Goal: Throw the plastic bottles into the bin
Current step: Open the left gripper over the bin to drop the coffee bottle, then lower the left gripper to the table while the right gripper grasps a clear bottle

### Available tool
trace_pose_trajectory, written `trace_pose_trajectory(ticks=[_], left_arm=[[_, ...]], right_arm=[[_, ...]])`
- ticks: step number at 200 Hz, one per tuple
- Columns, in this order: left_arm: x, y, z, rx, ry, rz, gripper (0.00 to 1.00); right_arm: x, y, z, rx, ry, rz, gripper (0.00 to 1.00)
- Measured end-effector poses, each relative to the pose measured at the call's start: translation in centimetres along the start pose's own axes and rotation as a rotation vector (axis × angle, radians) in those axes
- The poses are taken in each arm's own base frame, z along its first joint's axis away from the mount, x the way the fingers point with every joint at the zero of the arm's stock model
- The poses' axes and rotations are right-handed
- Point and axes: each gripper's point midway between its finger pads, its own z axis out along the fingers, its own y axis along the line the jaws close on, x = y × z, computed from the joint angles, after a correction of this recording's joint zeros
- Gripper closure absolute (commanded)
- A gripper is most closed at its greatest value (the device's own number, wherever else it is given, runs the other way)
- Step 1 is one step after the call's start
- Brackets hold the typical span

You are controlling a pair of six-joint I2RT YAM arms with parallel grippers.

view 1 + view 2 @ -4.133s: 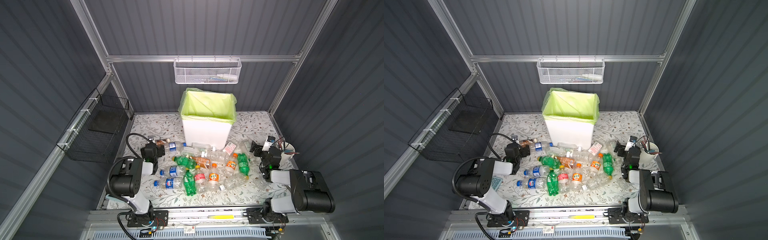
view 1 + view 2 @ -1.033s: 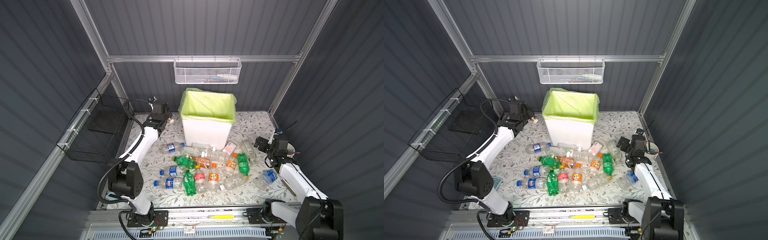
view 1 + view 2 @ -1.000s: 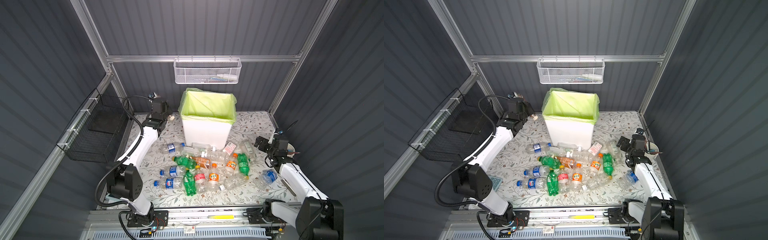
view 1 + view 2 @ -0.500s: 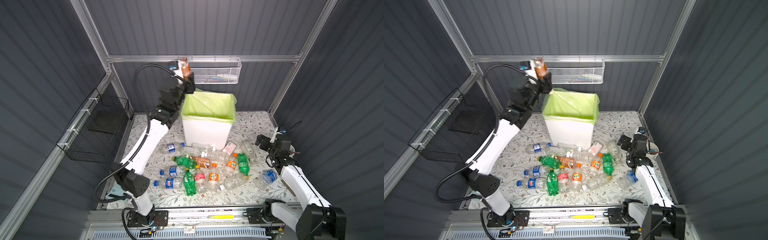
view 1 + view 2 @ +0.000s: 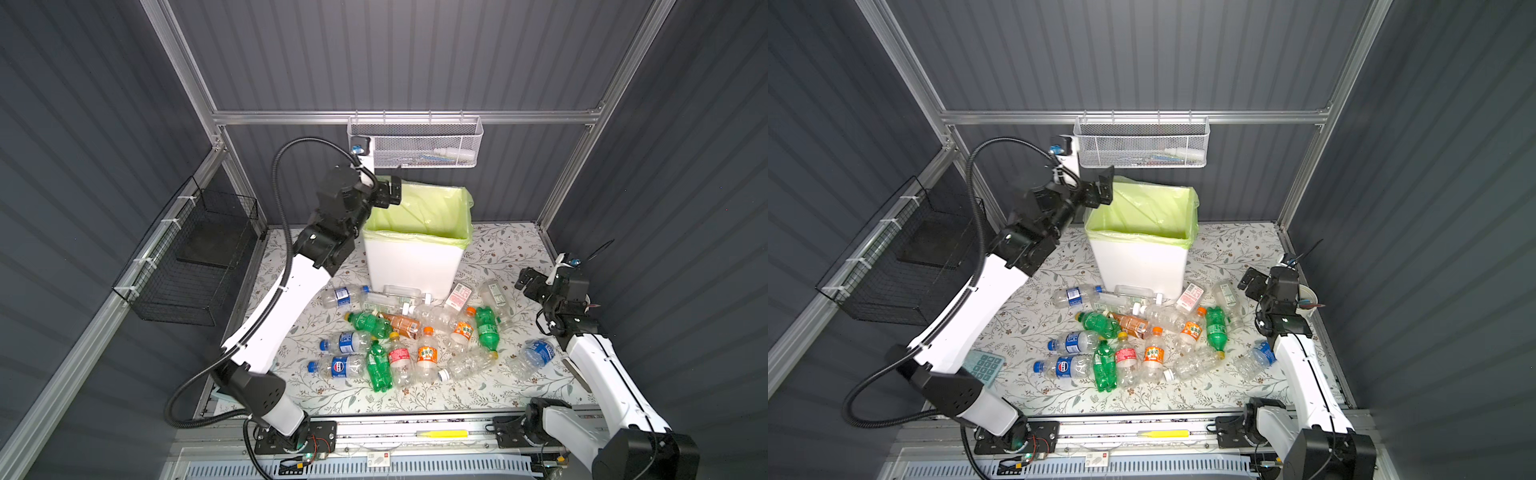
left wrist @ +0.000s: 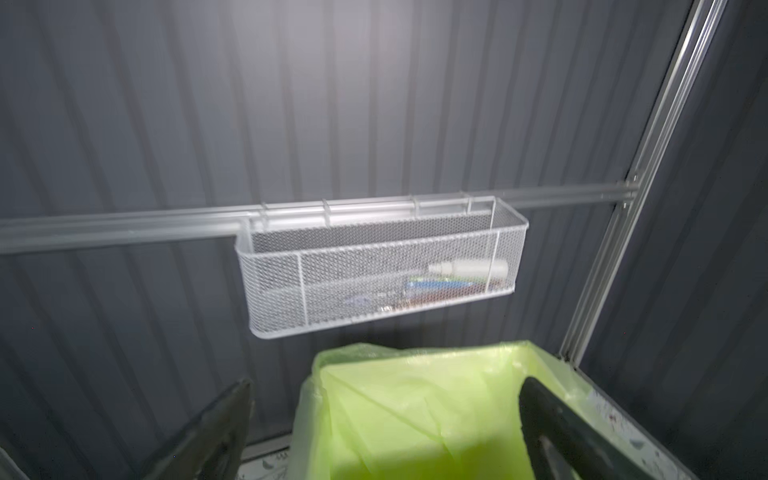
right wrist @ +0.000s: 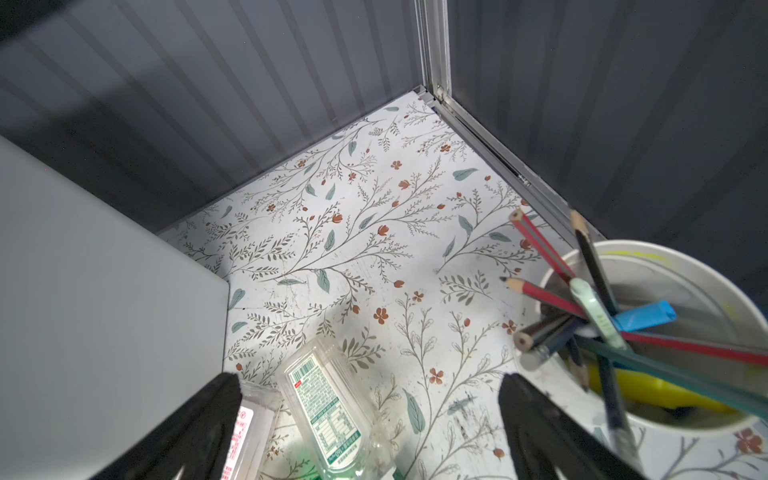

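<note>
Two grippers gape empty: left gripper [image 5: 390, 192] above the bin [image 5: 411, 266] edge, right gripper [image 5: 524, 282] beside plastic bottles [image 5: 486, 328].

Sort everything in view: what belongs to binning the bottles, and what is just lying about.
Job: bottles, bin.
Lying about: mesh basket, wire basket, pen cup, keypad.

Glossy plastic bottles [image 5: 401, 359], smooth white bin [image 5: 413, 266]
</note>
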Motion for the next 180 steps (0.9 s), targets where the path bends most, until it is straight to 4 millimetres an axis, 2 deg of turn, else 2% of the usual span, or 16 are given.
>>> trace_pose_trajectory(ticks=[12, 24, 36, 63, 83, 95, 117, 136, 180], left_arm=[[-0.8, 0.7, -1.1, -0.023, -0.028, -0.008, 0.0], [0.0, 1.2, -1.3, -0.049, -0.018, -0.005, 0.0], [2.3, 1.6, -0.9, -0.08, 0.026, 0.009, 0.0], [9.0, 2.9, -0.5, -0.162, 0.176, 0.069, 0.0], [11.9, 4.6, -0.8, -0.226, 0.252, 0.098, 0.0], [13.0, 6.0, -1.2, -0.258, 0.281, 0.094, 0.0], [14.4, 10.4, -2.7, -0.355, 0.32, 0.049, 0.0], [15.4, 13.5, -4.4, -0.433, 0.344, 0.025, 0.0], [18.1, 14.1, -5.7, -0.462, 0.414, 0.013, 0.0]], right_arm=[[0.8, -0.3, 0.4, 0.015, 0.041, -0.002, 0.02], [1.7, -0.5, 1.0, 0.029, 0.09, -0.01, 0.04], [2.6, -0.5, 1.7, 0.037, 0.151, -0.025, 0.05], [4.3, 0.2, 3.7, 0.033, 0.292, -0.07, 0.05], [5.4, 1.2, 4.7, 0.016, 0.378, -0.126, 0.07], [6.0, 2.1, 5.2, 0.0, 0.418, -0.166, 0.09], [7.4, 3.4, 5.7, -0.023, 0.481, -0.234, 0.12], [8.4, 3.8, 6.2, -0.027, 0.531, -0.277, 0.15], [10.6, 3.7, 7.4, -0.02, 0.628, -0.349, 0.2]])
